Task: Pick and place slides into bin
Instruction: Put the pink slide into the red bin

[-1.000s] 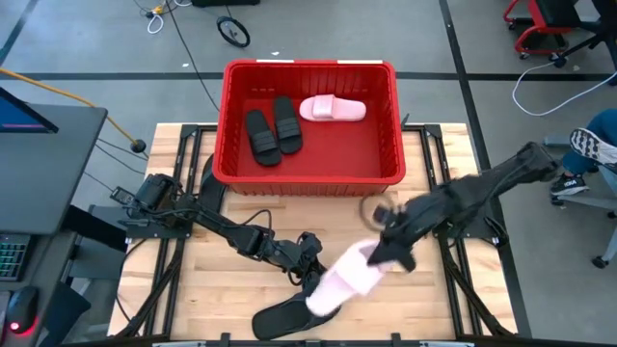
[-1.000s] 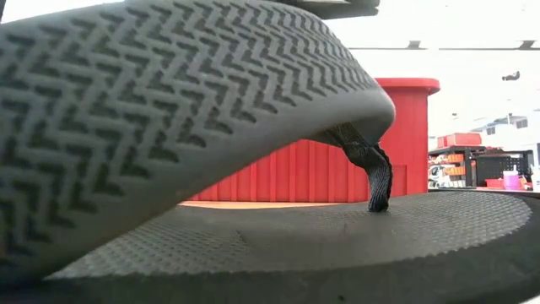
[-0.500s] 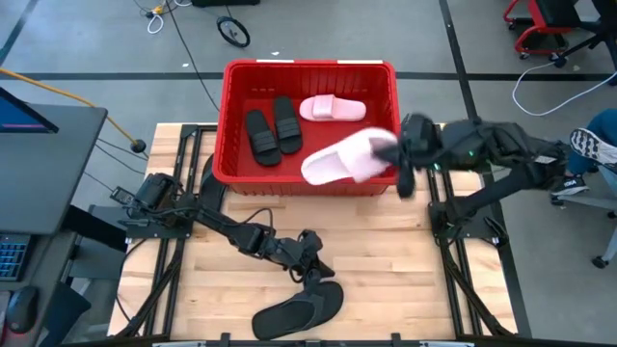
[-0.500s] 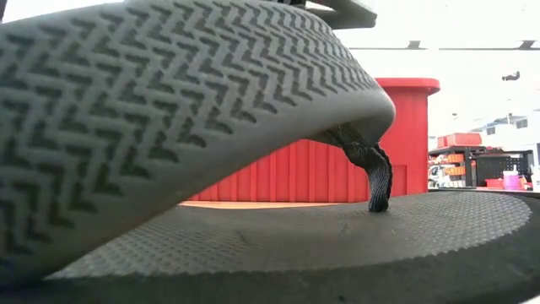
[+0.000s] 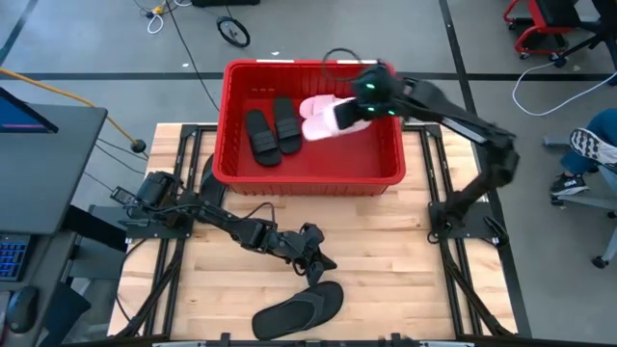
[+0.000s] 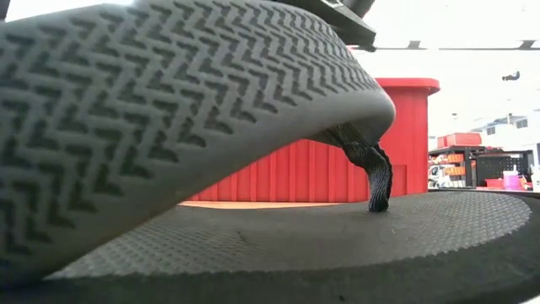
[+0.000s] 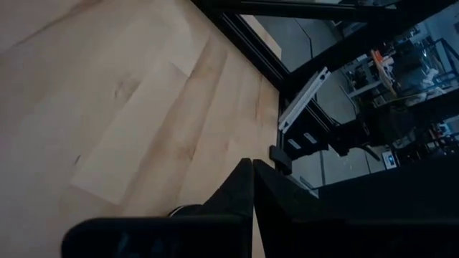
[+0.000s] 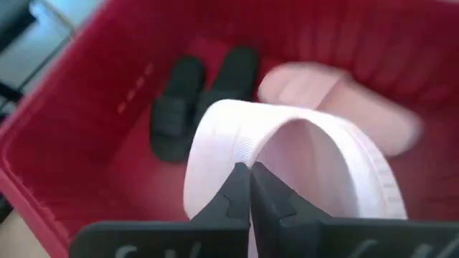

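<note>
Obscured items, for your record: black flip-flop (image 6: 211, 169) filled the low view, hiding most of the red bin (image 6: 354, 160); held pink slide (image 5: 333, 122) blurred, overlapping second pink slide (image 8: 344, 100).

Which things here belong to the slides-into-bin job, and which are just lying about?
Job:
red plastic mesh bin
two black foam slides
pink foam slide inside
pink slide in right gripper
black thong flip-flop

Lying about:
grey keyboard
small wheel

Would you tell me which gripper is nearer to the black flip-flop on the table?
The left gripper: it sits shut just above the black flip-flop. The right gripper is far off over the red bin, holding a pink slide.
</note>
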Controlling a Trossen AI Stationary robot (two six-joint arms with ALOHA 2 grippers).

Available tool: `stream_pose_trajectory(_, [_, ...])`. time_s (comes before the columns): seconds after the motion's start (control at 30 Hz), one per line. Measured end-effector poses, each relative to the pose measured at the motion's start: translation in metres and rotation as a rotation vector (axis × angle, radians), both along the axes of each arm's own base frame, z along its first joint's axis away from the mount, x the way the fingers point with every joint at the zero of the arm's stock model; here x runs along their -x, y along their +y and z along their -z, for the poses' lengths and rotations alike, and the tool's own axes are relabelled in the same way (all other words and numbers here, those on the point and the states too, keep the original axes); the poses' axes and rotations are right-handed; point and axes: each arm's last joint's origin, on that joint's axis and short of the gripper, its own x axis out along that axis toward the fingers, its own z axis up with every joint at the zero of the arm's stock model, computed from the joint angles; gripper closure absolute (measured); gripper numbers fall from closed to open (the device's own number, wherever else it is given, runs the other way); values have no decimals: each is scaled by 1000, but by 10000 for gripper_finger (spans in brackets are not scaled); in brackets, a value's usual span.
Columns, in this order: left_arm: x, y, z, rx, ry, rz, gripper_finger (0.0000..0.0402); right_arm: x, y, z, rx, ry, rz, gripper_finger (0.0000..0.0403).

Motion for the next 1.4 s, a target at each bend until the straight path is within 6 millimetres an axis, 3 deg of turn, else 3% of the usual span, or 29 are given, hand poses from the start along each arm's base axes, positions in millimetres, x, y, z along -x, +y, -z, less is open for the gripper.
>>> stream_pose_trajectory(0.13, [0, 0, 0, 0, 0, 1, 384, -23, -40, 38, -115, 11, -13, 403])
stream_pose_trajectory(0.3, [1, -2, 0, 0, 0, 5, 380, -30, -74, 74, -172, 88, 68, 403])
stream_pose_trajectory(0.57, [4, -10, 0, -2, 0, 29, 389, -27, -102, 91, -174, 87, 165, 403])
stream_pose_trajectory(0.83, [5, -11, 1, -8, 16, 31, 379, -32, -108, 107, -257, 96, 185, 403])
stream_pose_trajectory(1.1, [5, -12, 3, -5, 32, 51, 389, -30, -99, 93, -246, 59, 140, 403])
stream_pose_trajectory(1.2, [5, -12, 2, -4, 31, 51, 388, -20, -90, 73, -191, 49, 50, 403])
stream_pose_trajectory(1.4, [4, -9, 2, -3, 31, 46, 380, 18, -61, 11, 59, 6, -210, 403])
